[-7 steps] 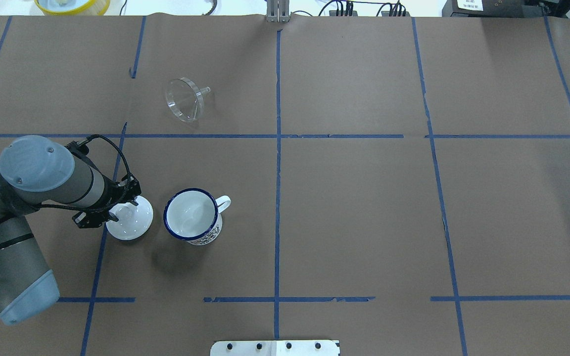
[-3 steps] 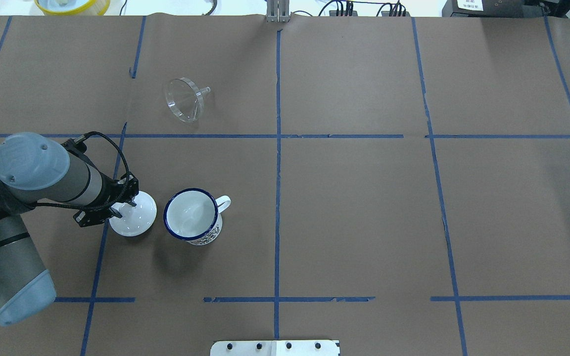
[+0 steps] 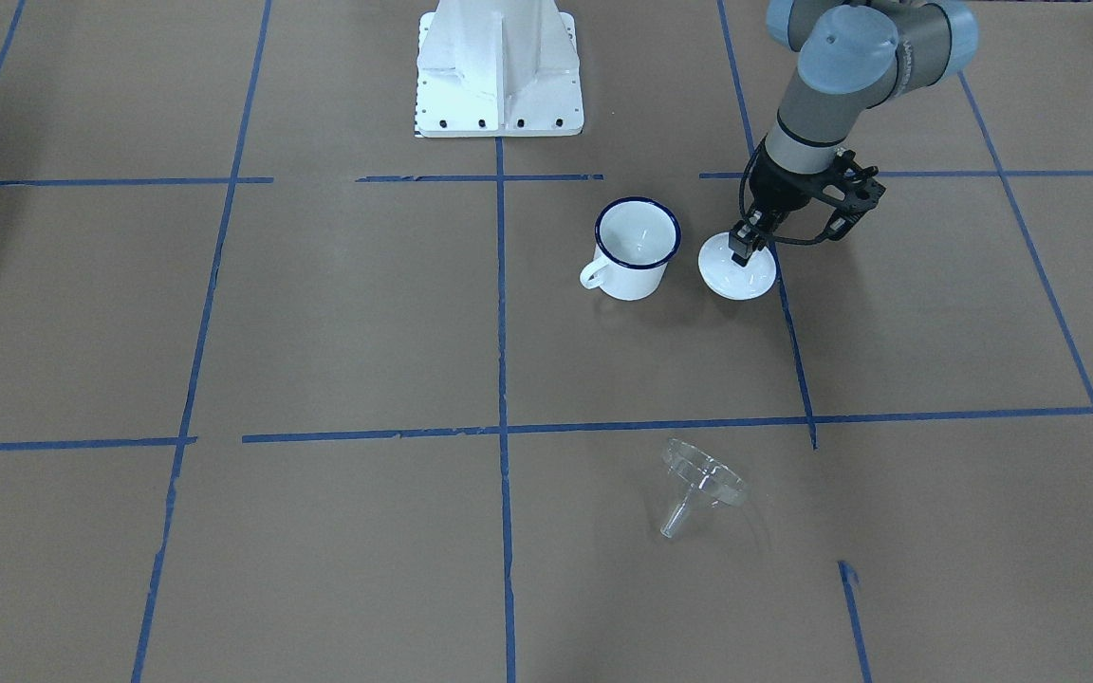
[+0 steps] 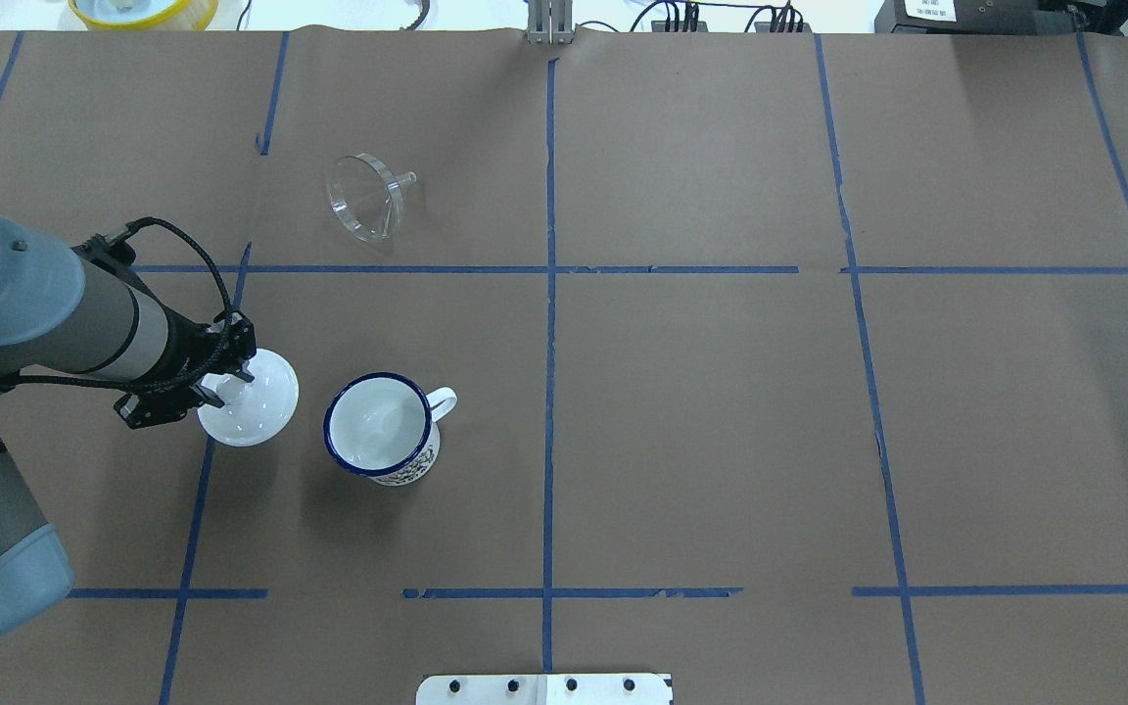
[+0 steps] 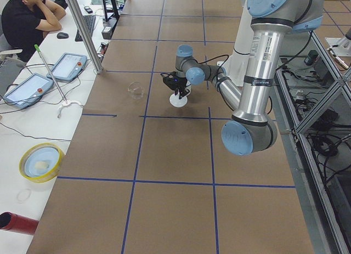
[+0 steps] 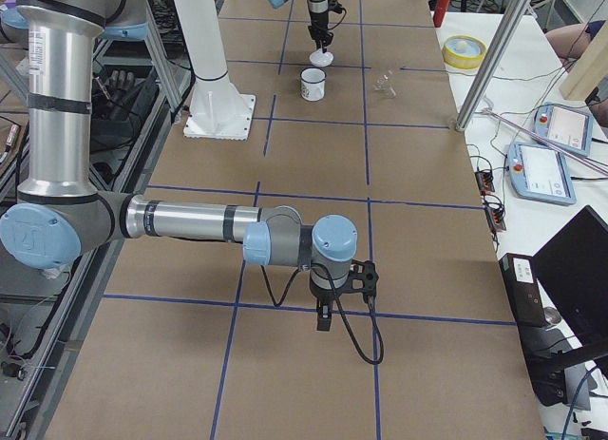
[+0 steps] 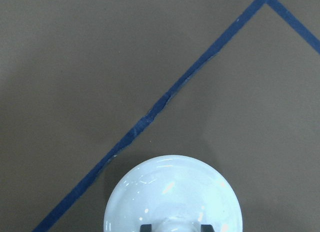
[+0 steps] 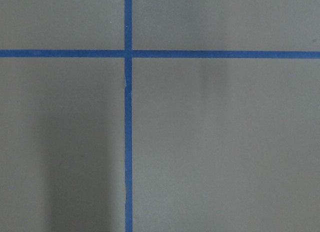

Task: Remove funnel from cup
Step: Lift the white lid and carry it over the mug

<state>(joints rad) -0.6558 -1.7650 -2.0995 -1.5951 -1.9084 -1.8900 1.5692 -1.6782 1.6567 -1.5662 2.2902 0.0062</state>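
Note:
The clear funnel [image 4: 366, 196] lies on its side on the brown paper, far from the cup, spout pointing right; it also shows in the front view [image 3: 701, 484]. The white mug with a blue rim [image 4: 378, 427] stands upright and empty, handle to the right. My left gripper [image 4: 226, 387] is shut on the knob of a white domed lid [image 4: 256, 401], just left of the mug; the left wrist view shows the lid [image 7: 172, 192] between the fingers. My right gripper [image 6: 324, 318] hangs over bare paper far from these things; I cannot tell whether it is open or shut.
Blue tape lines cross the brown paper. The white robot base [image 3: 499, 66] stands at the near table edge. A yellow bowl [image 4: 143, 10] sits beyond the far table edge. An operator [image 5: 27, 18] sits at the side desk with tablets.
My left arm has lifted the white lid higher. The funnel and mug have not moved.

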